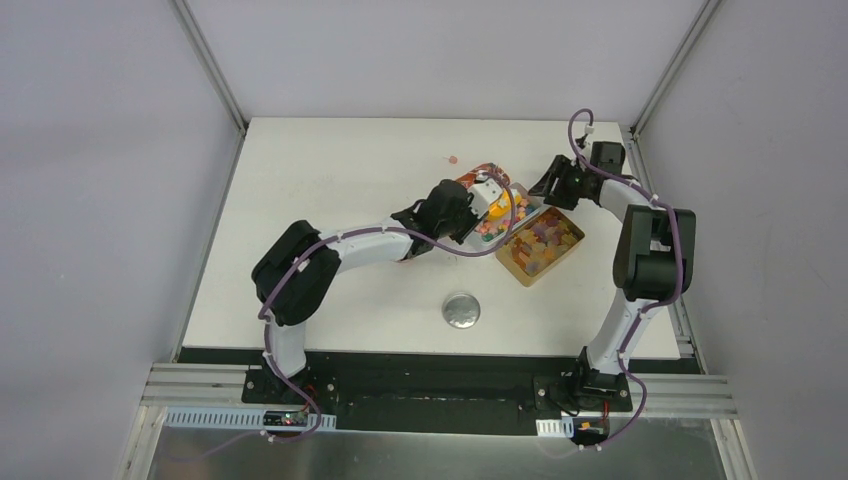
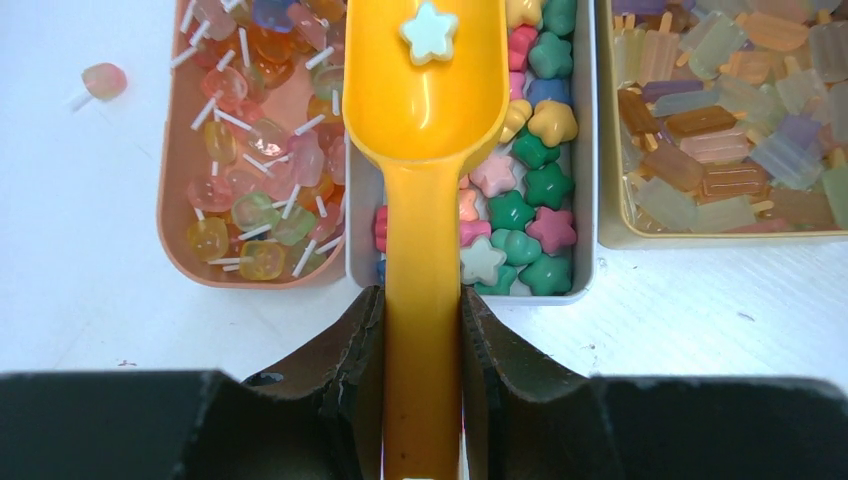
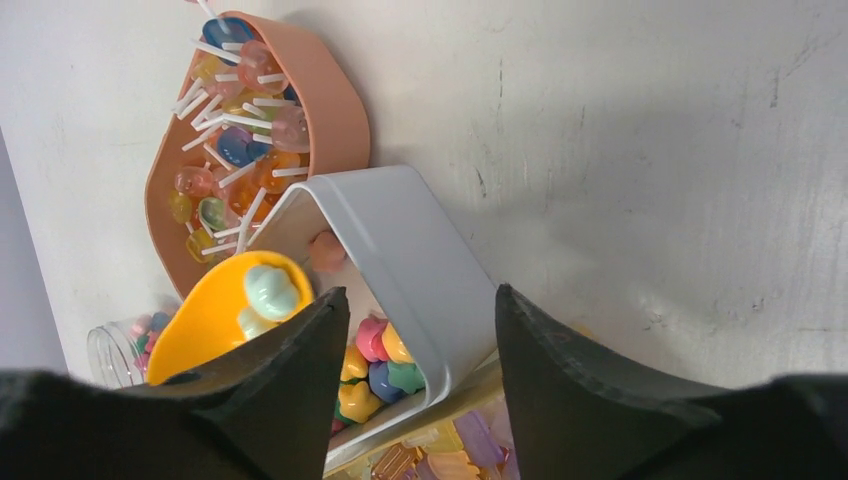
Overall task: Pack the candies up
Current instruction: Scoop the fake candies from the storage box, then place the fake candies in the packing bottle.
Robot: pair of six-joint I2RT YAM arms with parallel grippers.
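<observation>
Candies [image 1: 540, 245] lie in trays grouped at the right middle of the table [image 1: 330, 170] in the top view. A gold tray [image 1: 575, 240] sits nearest the right arm, and a pink tray [image 1: 468, 180] is partly hidden under the left gripper [image 1: 490, 205]. One loose candy [image 1: 452, 158] lies on the bare table just beyond the pink tray. The right gripper [image 1: 552, 185] is at the far end of the trays. From here I cannot tell how either pair of jaws stands. A round silver lid [image 1: 461, 311] rests alone, well nearer the arm bases.

In the left wrist view the jaws are narrow, clamped on the handle of an orange scoop [image 2: 422, 250] with a finger [image 2: 345, 360] pressed to each side. The scoop's bowl holds two pale stars and hangs over a white tray [image 2: 588, 180] of star-shaped sweets. The pink tray on its left holds lollipops with white sticks. The gold tray on its right holds translucent ice-lolly shapes.

In the right wrist view the jaws stand apart, straddling the white tray's end wall. One finger [image 3: 290, 390] is over the inside and the other is outside. Candies show in the gap between the inner finger and the wall, so the wall is not pinched. The scoop with its stars sits just left of that finger. A clear jar [image 3: 115, 345] with sweets in it shows at the lower left.
</observation>
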